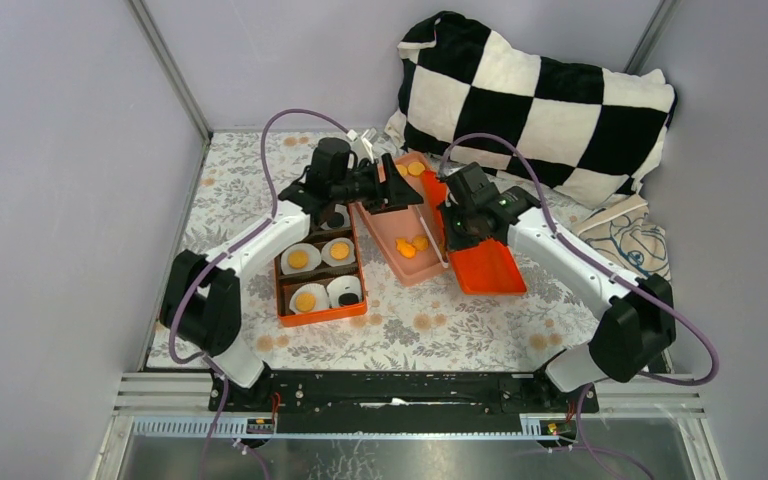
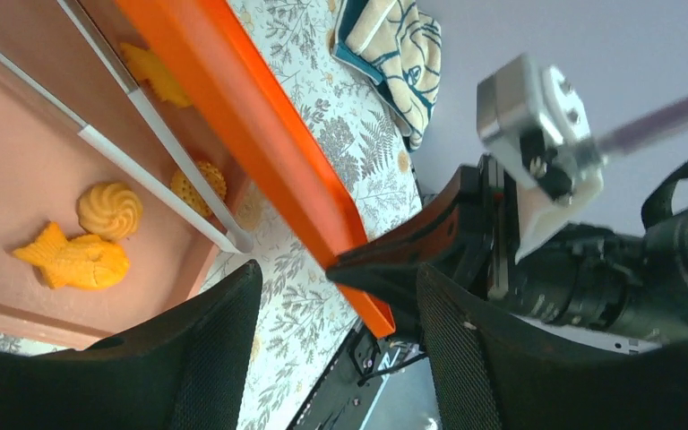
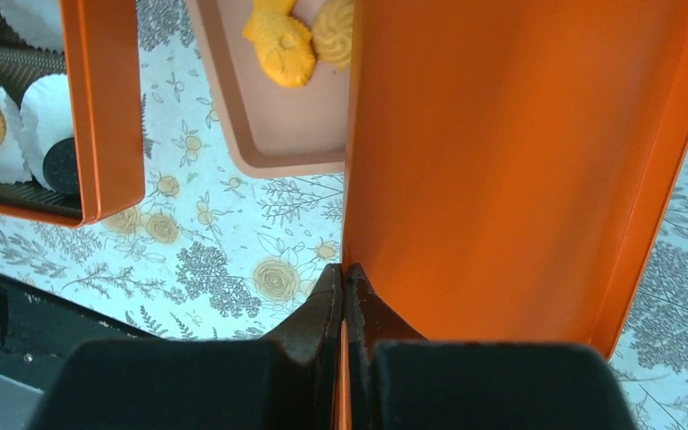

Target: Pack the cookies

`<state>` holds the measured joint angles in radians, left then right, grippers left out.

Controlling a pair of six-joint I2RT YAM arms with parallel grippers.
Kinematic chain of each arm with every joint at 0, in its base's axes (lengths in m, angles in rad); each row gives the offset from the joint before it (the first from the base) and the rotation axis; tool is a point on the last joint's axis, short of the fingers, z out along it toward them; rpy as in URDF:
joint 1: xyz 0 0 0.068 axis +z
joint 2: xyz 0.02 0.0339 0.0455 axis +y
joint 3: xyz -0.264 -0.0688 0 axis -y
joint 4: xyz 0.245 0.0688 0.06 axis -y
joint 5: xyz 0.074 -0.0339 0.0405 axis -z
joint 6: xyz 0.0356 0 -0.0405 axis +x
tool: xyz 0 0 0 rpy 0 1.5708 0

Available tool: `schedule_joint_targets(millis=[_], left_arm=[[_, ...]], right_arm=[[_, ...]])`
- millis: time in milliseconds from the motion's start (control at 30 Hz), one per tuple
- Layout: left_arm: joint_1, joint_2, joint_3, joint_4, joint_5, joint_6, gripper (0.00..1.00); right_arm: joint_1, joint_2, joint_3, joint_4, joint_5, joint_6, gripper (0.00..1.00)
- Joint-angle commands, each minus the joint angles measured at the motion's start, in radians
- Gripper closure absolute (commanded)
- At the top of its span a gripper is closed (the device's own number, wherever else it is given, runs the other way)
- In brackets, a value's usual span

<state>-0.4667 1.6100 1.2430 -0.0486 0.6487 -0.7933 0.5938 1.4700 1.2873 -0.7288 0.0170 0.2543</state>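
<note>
The cookies lie in two places. Golden ones sit in white paper cups inside the orange box (image 1: 318, 315), with a black one (image 3: 61, 166) in the near cup. More lie on the pink tray (image 1: 400, 262): a fish shape (image 2: 76, 260), a swirl (image 2: 110, 209) and a round one (image 2: 199, 184). My left gripper (image 2: 336, 358) is open and empty, hovering over the tray's far end (image 1: 400, 192). My right gripper (image 3: 345, 300) is shut on the edge of the orange lid (image 3: 502, 161) and holds it tilted beside the tray (image 1: 485, 265).
A black-and-white checked pillow (image 1: 530, 100) lies at the back right. A folded patterned cloth (image 1: 630, 235) lies right of the lid. A floral cloth (image 1: 430, 325) covers the table. Grey walls close in on three sides.
</note>
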Motion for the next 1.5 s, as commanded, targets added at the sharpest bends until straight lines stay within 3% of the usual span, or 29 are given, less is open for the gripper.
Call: schedule_joint_targets(millis=[0, 533, 567, 700, 767, 867, 1133, 1333, 1467], left_arm=[[-0.014, 0.065, 0.011, 0.129, 0.034, -0.034, 0.30], [-0.044, 0.167, -0.005, 0.113, 0.001, -0.024, 0.32], [-0.044, 0.175, -0.001, 0.113, 0.002, -0.025, 0.35], [-0.044, 0.196, 0.023, 0.091, 0.014, -0.018, 0.74], [-0.044, 0.194, 0.040, 0.043, -0.005, 0.002, 0.88], [-0.042, 0.187, 0.064, -0.033, -0.047, 0.035, 1.00], [-0.007, 0.211, 0.221, -0.263, -0.128, 0.114, 1.00], [0.108, 0.283, 0.466, -0.473, -0.083, 0.149, 1.00], [0.160, 0.343, 0.633, -0.558, 0.037, 0.134, 1.00]], right_arm=[[0.036, 0.014, 0.076, 0.057, -0.059, -0.053, 1.00], [0.154, 0.090, 0.245, 0.046, -0.127, -0.052, 1.00], [0.160, 0.090, 0.248, 0.048, -0.131, -0.049, 1.00], [0.185, 0.094, 0.246, 0.051, -0.099, -0.049, 1.00], [0.193, 0.092, 0.239, 0.052, -0.063, -0.060, 1.00], [0.200, 0.083, 0.244, 0.050, 0.006, -0.077, 0.99], [0.259, -0.091, 0.168, 0.132, 0.295, -0.168, 0.49], [0.330, -0.186, 0.017, 0.187, 0.346, -0.238, 0.36], [0.474, -0.187, -0.100, 0.279, 0.514, -0.285, 0.33]])
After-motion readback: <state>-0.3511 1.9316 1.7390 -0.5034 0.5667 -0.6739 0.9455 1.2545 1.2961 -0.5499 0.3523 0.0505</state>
